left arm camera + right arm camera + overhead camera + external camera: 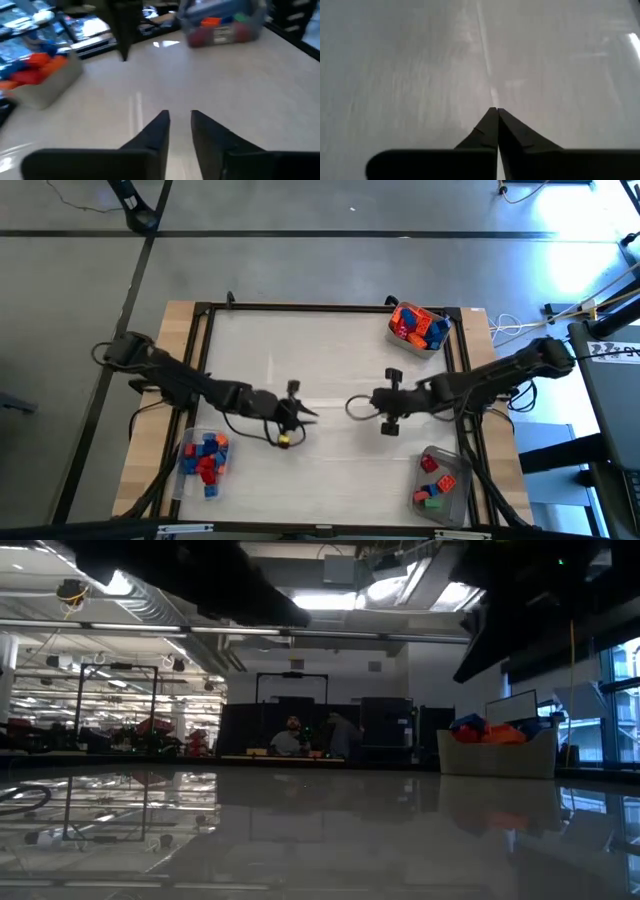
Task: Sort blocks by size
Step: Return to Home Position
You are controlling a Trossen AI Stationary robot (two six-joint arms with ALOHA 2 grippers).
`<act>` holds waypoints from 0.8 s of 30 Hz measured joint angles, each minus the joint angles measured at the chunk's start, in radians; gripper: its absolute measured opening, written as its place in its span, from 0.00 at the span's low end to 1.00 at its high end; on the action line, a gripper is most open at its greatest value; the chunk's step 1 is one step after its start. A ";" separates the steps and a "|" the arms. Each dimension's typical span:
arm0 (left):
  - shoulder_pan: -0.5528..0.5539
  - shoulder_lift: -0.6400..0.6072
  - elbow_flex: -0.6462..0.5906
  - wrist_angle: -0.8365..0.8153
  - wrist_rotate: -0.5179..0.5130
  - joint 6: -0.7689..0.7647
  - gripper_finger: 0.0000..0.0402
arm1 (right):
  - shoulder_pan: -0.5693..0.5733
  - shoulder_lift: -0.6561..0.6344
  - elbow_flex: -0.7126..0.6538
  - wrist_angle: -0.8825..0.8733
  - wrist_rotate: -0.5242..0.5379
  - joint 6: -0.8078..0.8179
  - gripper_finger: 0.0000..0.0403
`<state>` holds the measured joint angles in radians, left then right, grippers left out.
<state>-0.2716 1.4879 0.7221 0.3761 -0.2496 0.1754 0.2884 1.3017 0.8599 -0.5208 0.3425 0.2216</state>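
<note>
From above, your blocks [418, 326] lay jumbled in three tubs [452, 510] near corners of the table [330, 360], long sides pointing every way. Left wrist view: your left gripper [180, 114] stood slightly parted. Right wrist view: your right gripper [496, 110] was pressed closed.

The blocks [418, 326] are red, orange and blue, a few green. The table [330, 360] is glossy white; the arms [190, 385] are black.

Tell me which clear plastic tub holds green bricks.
The clear plastic tub at the high view's lower right; the other two show only red, orange and blue.
</note>
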 joint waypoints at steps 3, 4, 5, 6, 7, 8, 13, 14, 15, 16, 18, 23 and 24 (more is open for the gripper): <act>0.036 -0.108 -0.068 0.009 0.006 0.008 0.12 | -0.061 -0.108 -0.118 0.109 -0.065 -0.049 0.04; 0.046 -0.152 -0.092 0.004 0.008 0.008 0.11 | -0.076 -0.146 -0.153 0.137 -0.086 -0.059 0.05; 0.053 -0.196 -0.114 0.003 0.008 0.007 0.09 | -0.086 -0.187 -0.186 0.167 -0.102 -0.067 0.05; 0.057 -0.243 -0.135 0.009 0.010 0.006 0.08 | -0.092 -0.232 -0.219 0.188 -0.109 -0.069 0.05; 0.060 -0.288 -0.157 0.009 0.011 0.006 0.07 | -0.095 -0.274 -0.249 0.210 -0.112 -0.070 0.05; 0.062 -0.333 -0.176 0.006 0.013 0.002 0.07 | -0.094 -0.317 -0.275 0.244 -0.109 -0.070 0.04; 0.063 -0.513 -0.261 -0.002 0.011 -0.017 0.05 | -0.093 -0.524 -0.412 0.402 -0.062 -0.080 0.03; 0.062 -0.541 -0.273 0.005 0.011 -0.018 0.05 | -0.093 -0.562 -0.441 0.434 -0.064 -0.097 0.02; 0.062 -0.571 -0.290 0.003 0.012 -0.019 0.05 | -0.093 -0.595 -0.467 0.473 -0.066 -0.113 0.02; 0.062 -0.597 -0.309 -0.006 0.012 -0.028 0.05 | -0.093 -0.626 -0.493 0.512 -0.066 -0.127 0.02; 0.062 -0.633 -0.340 0.006 0.011 -0.053 0.05 | -0.093 -0.689 -0.547 0.575 -0.066 -0.151 0.02; 0.064 -0.705 -0.420 0.005 -0.002 -0.073 0.05 | -0.093 -0.826 -0.672 0.695 -0.116 -0.210 0.02; 0.064 -0.716 -0.430 0.006 -0.017 -0.075 0.05 | -0.092 -0.849 -0.690 0.706 -0.119 -0.215 0.02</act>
<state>-0.2075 0.7722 0.2924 0.3821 -0.2669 0.1008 0.1960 0.4528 0.1699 0.1854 0.2234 0.0068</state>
